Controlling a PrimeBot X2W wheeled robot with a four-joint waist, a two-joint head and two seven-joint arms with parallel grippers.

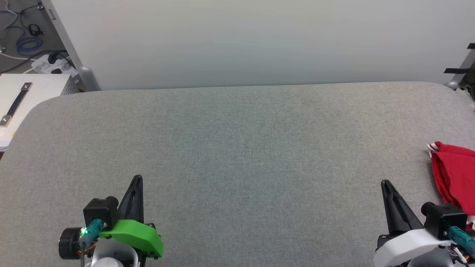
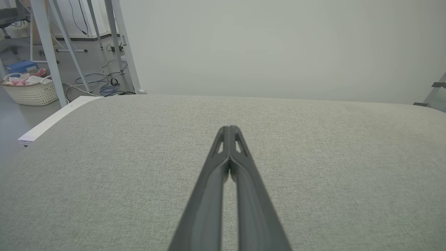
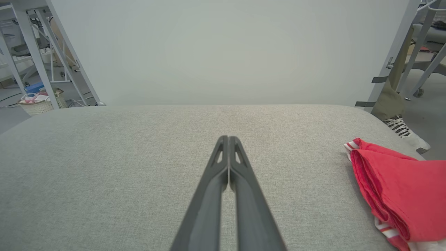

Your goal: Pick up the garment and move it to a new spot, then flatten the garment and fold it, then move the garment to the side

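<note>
Folded garment [image 1: 454, 174] at the right edge of the grey fabric tabletop [image 1: 237, 148], its long axis running near to far and its striped-trim corner pointing to the far side. Left tool [image 1: 138, 181] and right tool [image 1: 386, 184] have their fingers pressed together, empty. The right tool lies near the garment, apart from it.

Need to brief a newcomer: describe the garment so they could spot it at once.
Start at the wide grey table before the white wall. Go to its right edge, just right of the right gripper: the garment lies there in a folded bundle. Its bright red cloth with red-and-white striped trim sets it apart from the grey table and the dark gripper.
</note>
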